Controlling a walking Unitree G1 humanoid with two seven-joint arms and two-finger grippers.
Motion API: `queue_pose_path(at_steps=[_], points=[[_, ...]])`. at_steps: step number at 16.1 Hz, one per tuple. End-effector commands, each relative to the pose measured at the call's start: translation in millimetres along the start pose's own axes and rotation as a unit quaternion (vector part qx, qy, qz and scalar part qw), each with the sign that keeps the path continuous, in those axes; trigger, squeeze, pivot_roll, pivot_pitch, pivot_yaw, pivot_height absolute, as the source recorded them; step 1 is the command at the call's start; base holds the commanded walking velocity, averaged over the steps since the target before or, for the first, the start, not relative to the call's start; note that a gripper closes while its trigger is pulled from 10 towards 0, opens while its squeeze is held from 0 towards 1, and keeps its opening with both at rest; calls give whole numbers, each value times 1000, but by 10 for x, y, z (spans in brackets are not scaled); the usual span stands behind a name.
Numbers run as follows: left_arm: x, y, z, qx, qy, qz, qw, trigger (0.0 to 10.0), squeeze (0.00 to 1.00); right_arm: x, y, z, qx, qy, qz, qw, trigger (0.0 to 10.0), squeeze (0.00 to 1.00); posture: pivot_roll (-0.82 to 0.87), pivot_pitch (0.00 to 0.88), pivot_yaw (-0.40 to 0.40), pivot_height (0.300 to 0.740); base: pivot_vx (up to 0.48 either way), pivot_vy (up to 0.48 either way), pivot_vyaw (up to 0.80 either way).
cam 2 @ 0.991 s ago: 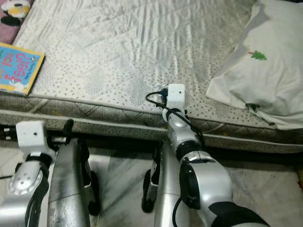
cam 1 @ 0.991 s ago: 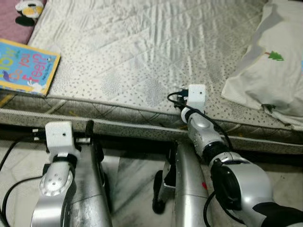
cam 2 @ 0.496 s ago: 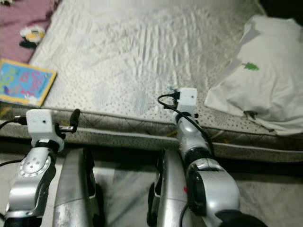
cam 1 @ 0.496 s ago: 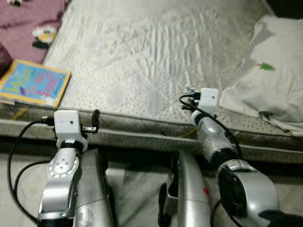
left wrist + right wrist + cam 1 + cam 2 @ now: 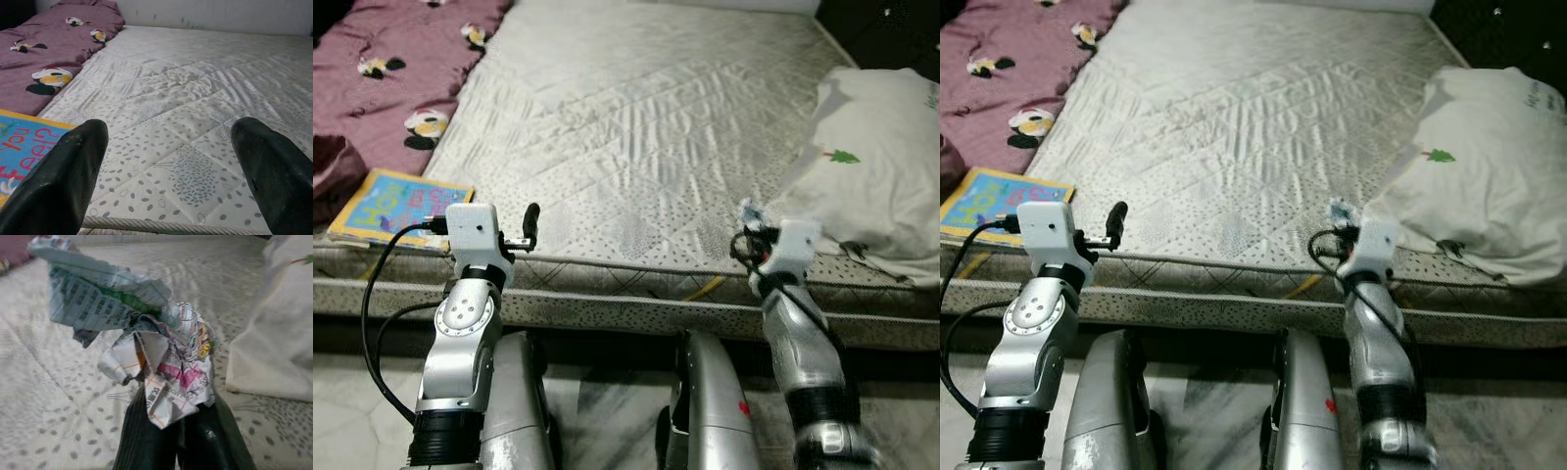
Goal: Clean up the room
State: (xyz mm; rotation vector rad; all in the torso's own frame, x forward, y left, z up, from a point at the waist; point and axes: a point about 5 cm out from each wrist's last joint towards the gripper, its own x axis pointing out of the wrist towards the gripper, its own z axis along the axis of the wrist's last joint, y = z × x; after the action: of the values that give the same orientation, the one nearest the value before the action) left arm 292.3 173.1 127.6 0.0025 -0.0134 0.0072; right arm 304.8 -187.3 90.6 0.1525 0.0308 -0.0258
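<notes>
From the head camera you look down on a bed, its bare quilted mattress (image 5: 646, 127) filling most of the scene. A maroon blanket (image 5: 391, 69) with cartoon prints lies along the robot's left side of it, and a children's book (image 5: 396, 206) with a blue cover rests on the near left corner of the mattress. A white pillow (image 5: 876, 166) with a small green tree print sits on the right. Both arms are raised at the near edge of the mattress: the left end effector (image 5: 530, 223) beside the book, the right end effector (image 5: 749, 217) near the pillow with a bit of paper showing at its tip.

In the left wrist view, the left end effector's fingers (image 5: 63, 181) stand wide apart with nothing between them, the mattress and the book's corner beyond.

In the right wrist view, the right end effector (image 5: 178, 431) is pinched narrow on a crumpled wad of printed paper (image 5: 146, 352), held above the mattress beside the pillow.
</notes>
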Motion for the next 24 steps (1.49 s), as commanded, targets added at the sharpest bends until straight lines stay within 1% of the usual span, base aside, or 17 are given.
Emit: queue_pose_path(at_steps=[1, 3, 4, 6, 7, 8, 9, 10, 11, 12, 13, 15, 18, 21, 24], points=[[0, -10, -43, -5, 5, -2, 1000, 10000, 0, -22, -3, 145, 10, -37, 1, 999, 0, 0, -7, 0, -30, 505, 0, 0, 0], [-26, -3, -56, -11, 4, 2, 1000, 10000, 0, -105, 2, 211, 18, -51, -4, 999, 0, 0, -21, 0, -29, 505, 0, 0, 0], [-41, 6, -73, -13, 7, 7, 1000, 10000, 0, -119, 36, 227, 17, -53, 4, 998, 275, 0, -20, 0, -27, 505, 0, 0, 0], [-41, 6, -73, -13, 7, 7, 1000, 10000, 0, -119, 36, 227, 17, -53, 4, 998, 275, 0, -20, 0, -27, 505, 0, 0, 0], [-67, -3, -82, -14, 9, 5, 1000, 10000, 0, -142, 111, 237, 13, -52, 23, 998, 10000, 0, -9, 0, -40, 509, 0, 0, 0], [-104, -7, -79, -14, 8, 2, 1000, 10000, 0, -181, 194, 244, 7, -46, 38, 998, 10000, 0, -1, 0, -56, 519, 0, 0, 0], [-118, -4, -79, -14, 8, 1, 1000, 10000, 0, -201, 216, 249, 5, -43, 42, 998, 10000, 0, 0, 0, -59, 524, 0, 0, 0], [-124, 0, -79, -14, 8, 2, 1000, 10000, 0, -211, 224, 252, 5, -42, 44, 998, 10000, 0, 0, 0, -59, 529, 0, 0, 0], [-167, 24, -105, -14, 12, 9, 1000, 10000, 0, -224, 232, 246, 3, -37, 49, 998, 10000, 0, 4, 0, -72, 539, 0, 0, 0], [-178, 30, -114, -14, 12, 11, 1000, 10000, 0, -234, 234, 248, 3, -35, 51, 998, 10000, 0, 4, 0, -72, 544, 0, 0, 0], [-223, 30, -148, -17, 18, 16, 1000, 10000, 0, -227, 213, 269, 3, -33, 48, 998, 10000, 0, 4, 0, -74, 554, 0, 0, 0], [-239, 16, -154, -18, 19, 15, 1000, 10000, 0, -222, 203, 284, 3, -33, 46, 998, 10000, 0, 0, 0, -70, 559, 0, 0, 0], [-220, 5, -153, -14, 24, 1, 1000, 10000, 0, -236, 213, 324, 1, -32, 46, 998, 10000, 0, -15, 8, -61, 584, 0, 0, 0], [-210, 1, -143, -13, 23, 0, 1000, 10000, 0, -250, 227, 324, 0, -25, 49, 998, 10000, 0, -12, 10, -71, 604, 0, 0, 0], [-232, -27, -157, -15, 24, 3, 1000, 10000, 0, -223, 242, 354, -3, -25, 52, 998, 10000, 0, -11, 6, -73, 639, 0, 0, 0]])
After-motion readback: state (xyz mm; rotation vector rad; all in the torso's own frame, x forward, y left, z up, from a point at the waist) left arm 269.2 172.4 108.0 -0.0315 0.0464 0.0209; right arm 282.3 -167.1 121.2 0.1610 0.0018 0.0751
